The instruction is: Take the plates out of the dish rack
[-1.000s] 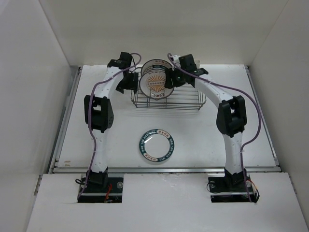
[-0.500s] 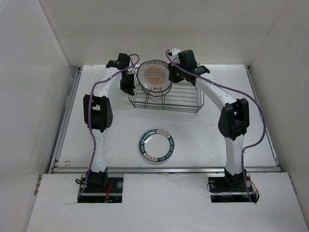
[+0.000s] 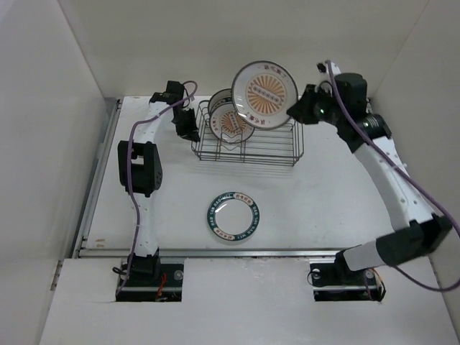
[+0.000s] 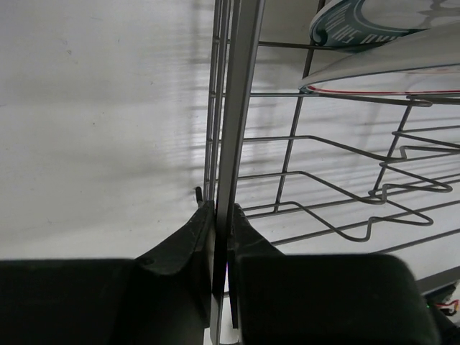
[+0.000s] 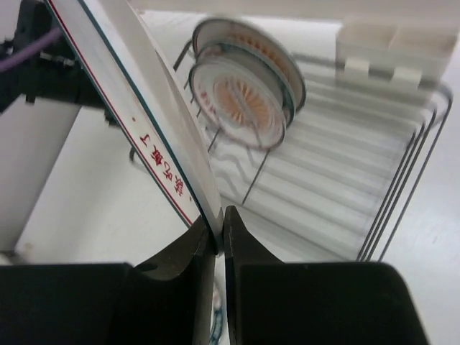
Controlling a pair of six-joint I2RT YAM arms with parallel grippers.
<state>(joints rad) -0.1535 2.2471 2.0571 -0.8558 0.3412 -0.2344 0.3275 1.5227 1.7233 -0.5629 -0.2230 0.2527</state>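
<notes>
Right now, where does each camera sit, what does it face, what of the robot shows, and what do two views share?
Top external: above, behind the bases, facing down at the dish rack; both arms show.
Left wrist: along the left gripper, shut on rack wire.
Right wrist: past the right gripper, shut on lifted plate.
Shared: racked plates, top and right.

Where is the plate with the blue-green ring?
In the top view, the teal-ring plate lies flat on the table, about midway left to right, apart from the dish rack and on its near side.

Racked plates (image 5: 244,100) blurry, perhaps two; tilted plate (image 5: 152,118) cropped at top.
</notes>
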